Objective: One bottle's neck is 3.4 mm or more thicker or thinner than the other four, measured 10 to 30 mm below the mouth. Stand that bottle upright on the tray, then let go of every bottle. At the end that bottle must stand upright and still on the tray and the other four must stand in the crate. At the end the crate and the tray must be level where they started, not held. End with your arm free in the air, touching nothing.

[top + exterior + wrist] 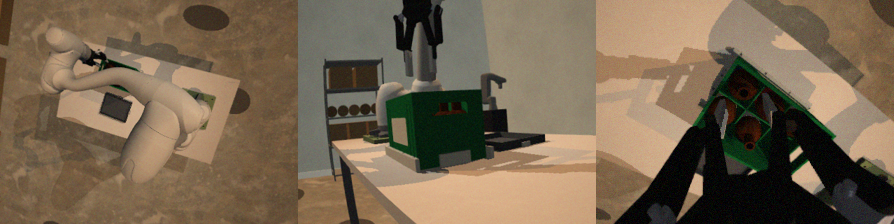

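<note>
Taking the green crate point(445, 133) as the landmark, in the exterior view a metal shelf rack point(327, 105) stands far to its left against the wall, and the arm's white column rises just behind it. The crate sits on the pale worktop point(508, 189). Directly above the crate hangs the tool point(419, 57), well clear of its top edge, fingers partly spread and gripping nothing. To the crate's right, low on the worktop and just beside it, lies the dark tray point(515, 140). From the wrist view, the brown bottles point(748, 131) stand inside the crate's divided cells, mouths up, below and between the tool's grey fingertips; which neck differs cannot be told. From the top view, the tray point(115, 107) lies near the crate, apart from it.
</note>
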Controlling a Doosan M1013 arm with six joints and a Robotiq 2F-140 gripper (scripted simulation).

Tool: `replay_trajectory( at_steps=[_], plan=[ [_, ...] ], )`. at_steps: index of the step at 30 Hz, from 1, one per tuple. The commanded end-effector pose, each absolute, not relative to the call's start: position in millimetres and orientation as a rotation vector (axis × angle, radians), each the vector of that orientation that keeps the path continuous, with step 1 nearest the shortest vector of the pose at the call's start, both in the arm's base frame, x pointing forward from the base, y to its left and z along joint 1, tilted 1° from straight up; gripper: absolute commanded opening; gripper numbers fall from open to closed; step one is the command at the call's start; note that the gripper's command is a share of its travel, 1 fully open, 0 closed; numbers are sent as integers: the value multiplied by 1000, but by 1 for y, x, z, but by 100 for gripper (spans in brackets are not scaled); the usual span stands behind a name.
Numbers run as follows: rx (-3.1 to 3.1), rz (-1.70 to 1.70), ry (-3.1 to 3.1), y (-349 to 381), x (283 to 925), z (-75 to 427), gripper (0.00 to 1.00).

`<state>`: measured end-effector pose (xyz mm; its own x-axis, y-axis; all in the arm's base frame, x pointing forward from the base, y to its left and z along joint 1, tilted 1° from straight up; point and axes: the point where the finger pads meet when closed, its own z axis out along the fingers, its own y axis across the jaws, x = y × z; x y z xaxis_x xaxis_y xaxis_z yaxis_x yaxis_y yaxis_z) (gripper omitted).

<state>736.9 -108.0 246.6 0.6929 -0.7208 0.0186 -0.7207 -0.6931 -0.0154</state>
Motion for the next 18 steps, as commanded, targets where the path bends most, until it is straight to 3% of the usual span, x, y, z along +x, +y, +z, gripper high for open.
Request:
replay_trajectory(
  at_steps=[1, 8, 9, 18],
  plan=[
    [-2884, -36, 1228, -108, 737, 251, 38],
    [-2884, -36, 1228, -108, 737, 252, 38],
    [-2884, -36, 1228, -108, 737, 252, 0],
    [-2884, -36, 1228, -108, 737, 252, 0]
  ],
)
